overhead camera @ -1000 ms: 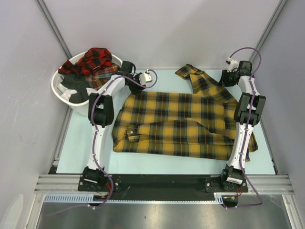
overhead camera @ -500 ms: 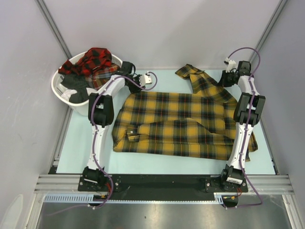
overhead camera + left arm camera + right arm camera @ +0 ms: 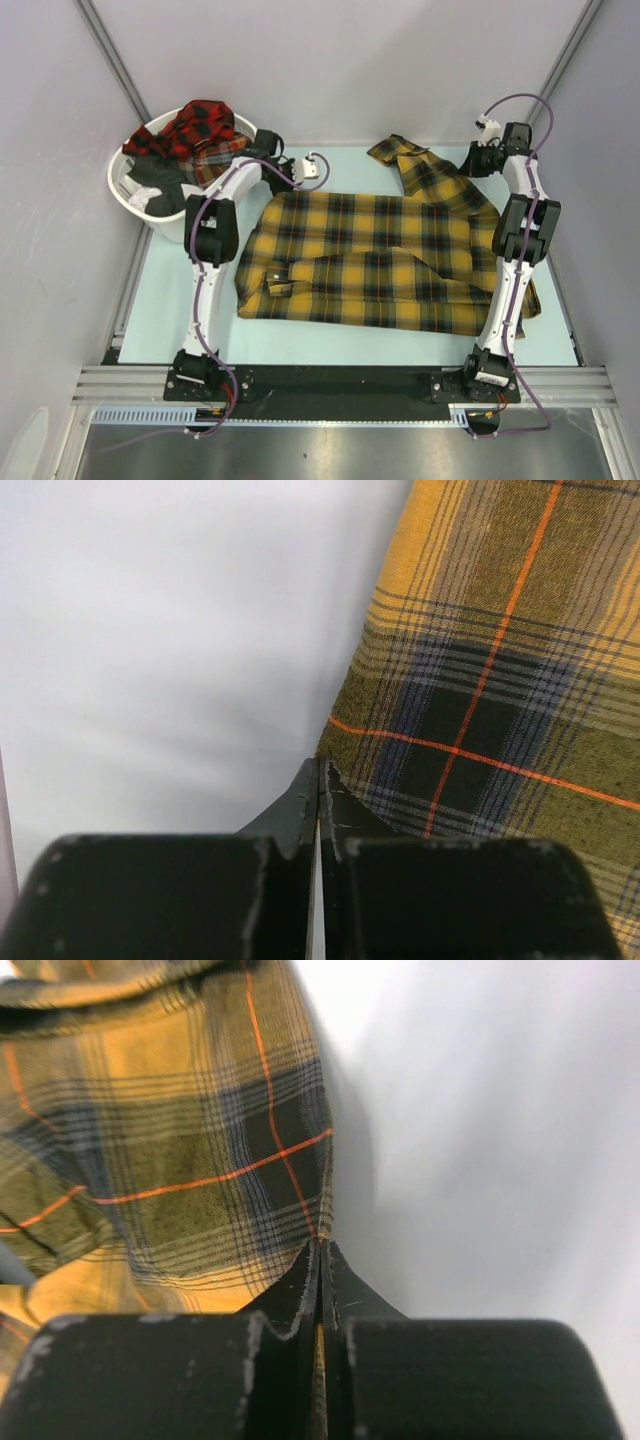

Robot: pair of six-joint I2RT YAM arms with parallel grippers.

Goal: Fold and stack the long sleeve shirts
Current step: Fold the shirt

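Your left hand (image 3: 319, 772) and right hand (image 3: 322, 1250) are pinching the shirt (image 3: 370, 250), seemingly at its 11 and 1 o'clock corners.

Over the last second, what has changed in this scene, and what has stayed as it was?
Only the right gripper moved visibly, easing slightly toward the far edge. It and the left gripper have closed on the yellow shirt; nothing was let go. The shirt lies spread as before, and the red shirt stays in the white basket.
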